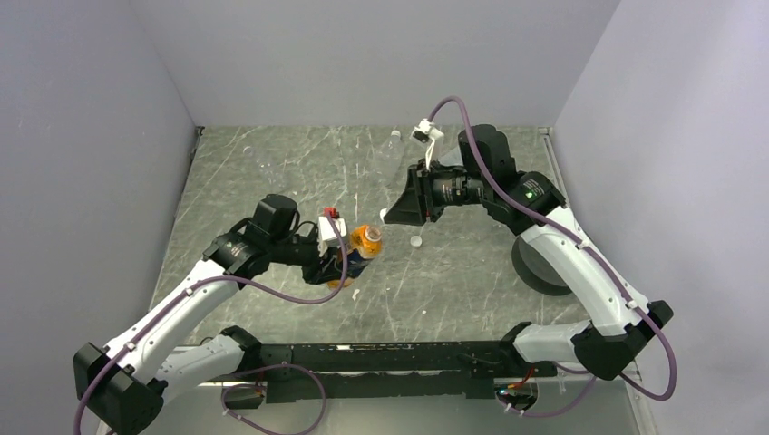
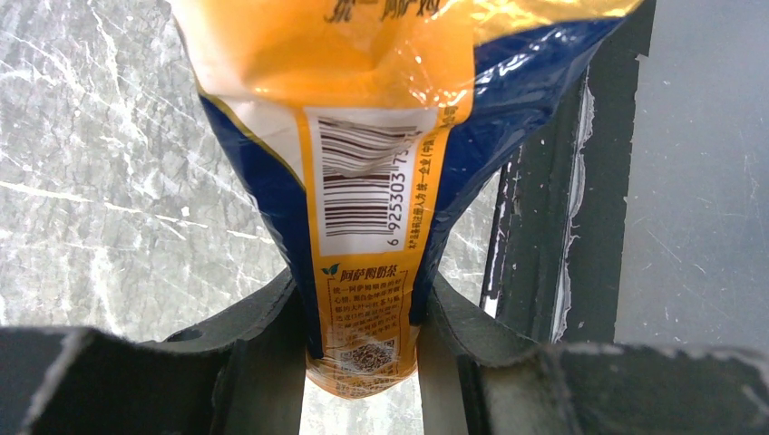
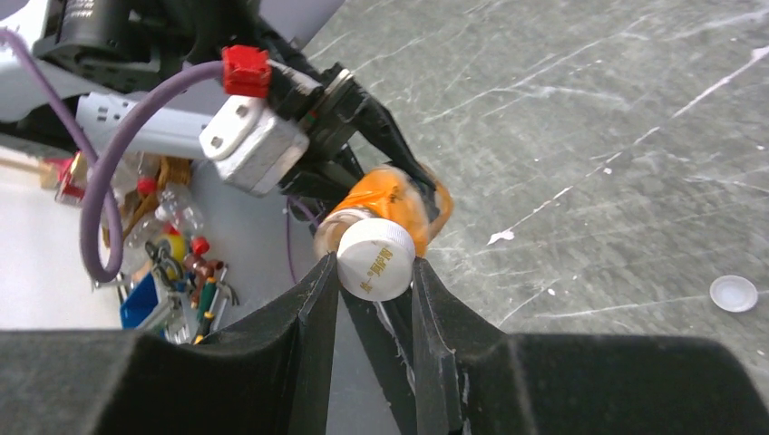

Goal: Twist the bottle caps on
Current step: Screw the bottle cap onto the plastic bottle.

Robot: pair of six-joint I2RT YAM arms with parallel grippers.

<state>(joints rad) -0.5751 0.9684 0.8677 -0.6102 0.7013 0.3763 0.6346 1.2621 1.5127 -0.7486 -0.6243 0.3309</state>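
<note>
1. Left hand [image 2: 363, 299] clamps the orange bottle [image 2: 363, 181], tilted above the tabletop [image 1: 272, 181].
2. Right hand [image 3: 374, 265] pinches a white cap [image 3: 374, 254] near its mouth.
3. Next: seat cap squarely, then twist.

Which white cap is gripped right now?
The white cap pinched in the right gripper, by the orange bottle; the other cap lies loose on the table, untouched.

L arm [image 1: 181, 304] fwd to centre, L fingers [image 2: 263, 362] clamp bottle [image 2: 363, 181] | R arm [image 1: 571, 254] bent leftward, R fingers [image 3: 308, 344] pinch cap [image 3: 374, 260]
</note>
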